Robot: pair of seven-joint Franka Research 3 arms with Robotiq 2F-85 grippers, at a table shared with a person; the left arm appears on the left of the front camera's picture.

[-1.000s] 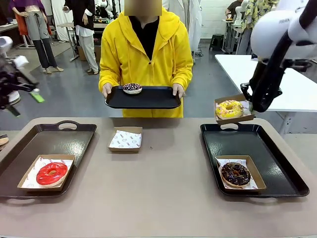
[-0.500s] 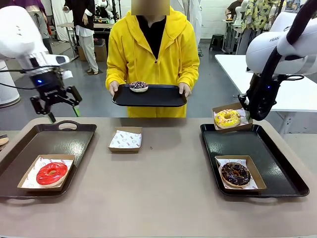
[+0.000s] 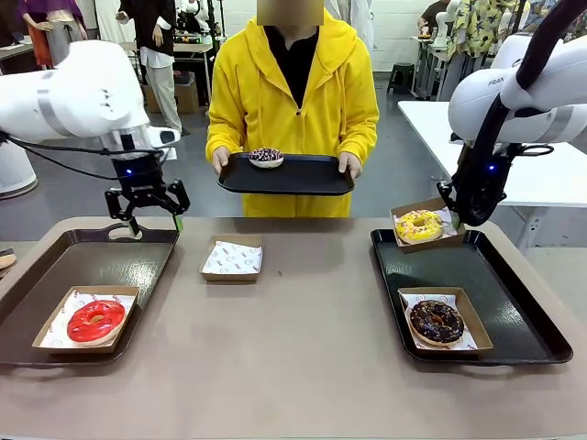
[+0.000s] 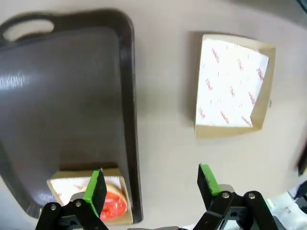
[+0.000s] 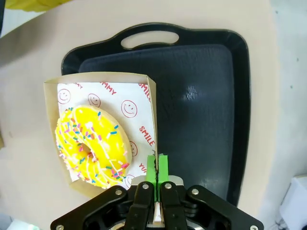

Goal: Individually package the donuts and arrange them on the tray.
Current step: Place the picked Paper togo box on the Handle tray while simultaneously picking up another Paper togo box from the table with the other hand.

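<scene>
Two white robot arms reach over a tan surface [image 3: 303,367], and a person in a yellow jacket stands at the far side. The right gripper [image 3: 456,213] [image 5: 157,167] has its fingers pressed together on the side wall of a paper-lined box [image 3: 404,209] [image 5: 96,79], pinching it. In that box lies the yellow donut [image 3: 418,225] [image 5: 92,146], over the far left corner of the right tray [image 3: 514,302] [image 5: 201,96]; whether the box touches the tray is unclear. Nearer the camera on the same tray, the chocolate donut [image 3: 437,321] sits in a second box [image 3: 468,316]. The left gripper [image 3: 151,218] [image 4: 151,184] hangs with its fingers spread wide and holding nothing, above the far right corner of the left tray [image 3: 101,261] [image 4: 57,96]. The red donut [image 3: 95,320] [image 4: 115,203] rests in a third box [image 3: 55,321] at that tray's near end. An empty box [image 3: 232,258] [image 4: 232,86] lies on the surface between the trays. The person holds up a small black tray [image 3: 303,176] with both hands; the purple-sprinkled donut [image 3: 266,157] sits on it.
</scene>
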